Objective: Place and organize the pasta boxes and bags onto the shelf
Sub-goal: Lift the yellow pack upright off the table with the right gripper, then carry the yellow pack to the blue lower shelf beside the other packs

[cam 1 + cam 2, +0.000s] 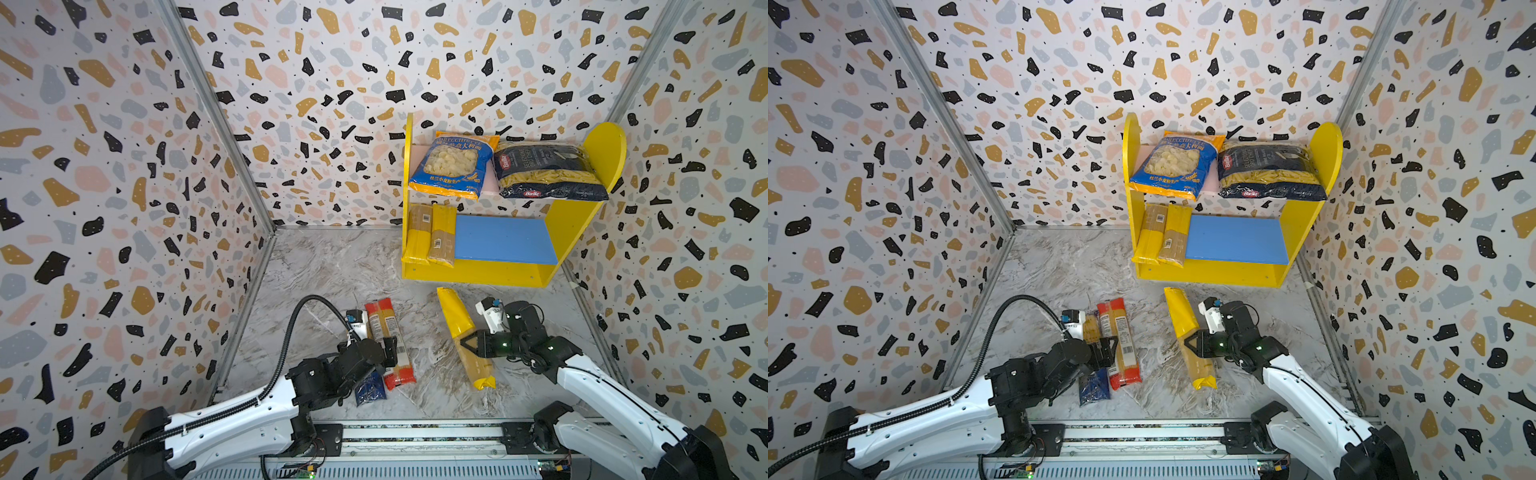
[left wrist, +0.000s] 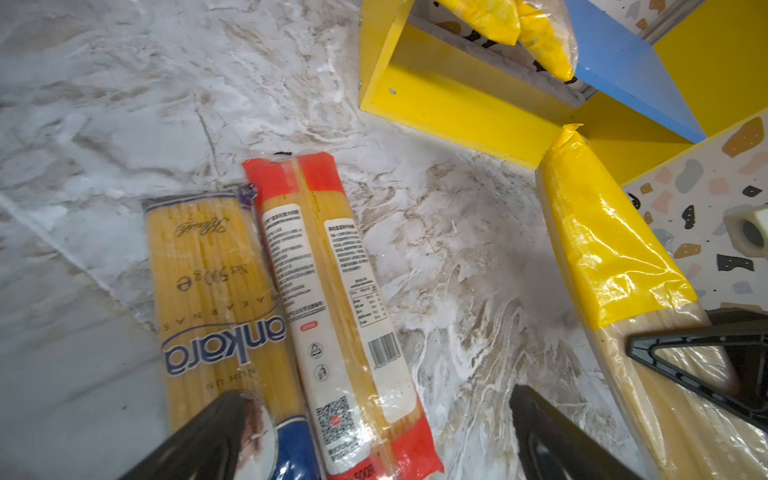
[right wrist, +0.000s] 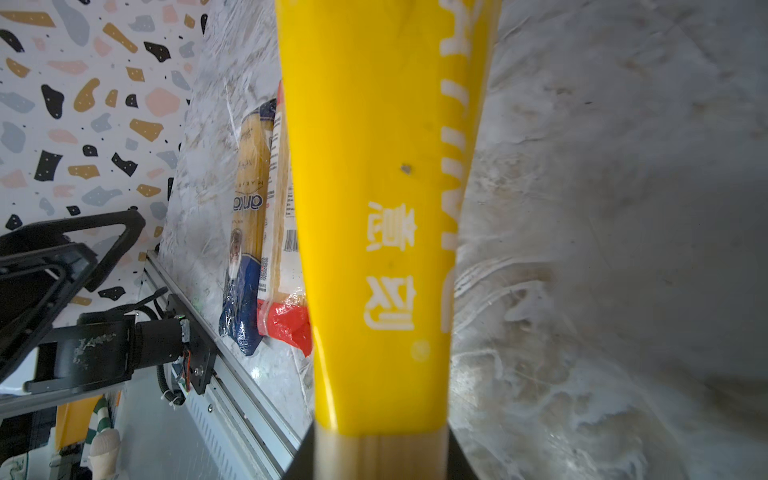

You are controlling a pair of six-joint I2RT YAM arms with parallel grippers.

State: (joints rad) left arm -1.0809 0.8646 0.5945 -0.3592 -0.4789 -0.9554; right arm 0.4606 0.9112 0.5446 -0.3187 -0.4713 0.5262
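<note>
While the left gripper [image 2: 376, 395] hangs wide open and empty over the red pack [image 1: 384, 322] and blue-ended pack [image 2: 216, 282], lying side by side and touching near the table's [image 1: 332, 257] front edge, the right gripper [image 1: 467, 343] is clamped tight on the middle of a yellow pack [image 1: 455, 316], far end near the shelf [image 1: 478, 276] base. The shelf sits at the table's back right corner. The orecchiette bag [image 1: 453, 166] and penne bag [image 1: 548, 170] lie on its pink board [image 1: 489, 185]; two spaghetti packs [image 1: 417, 239] lie together at the blue board's [image 1: 503, 241] left end.
</note>
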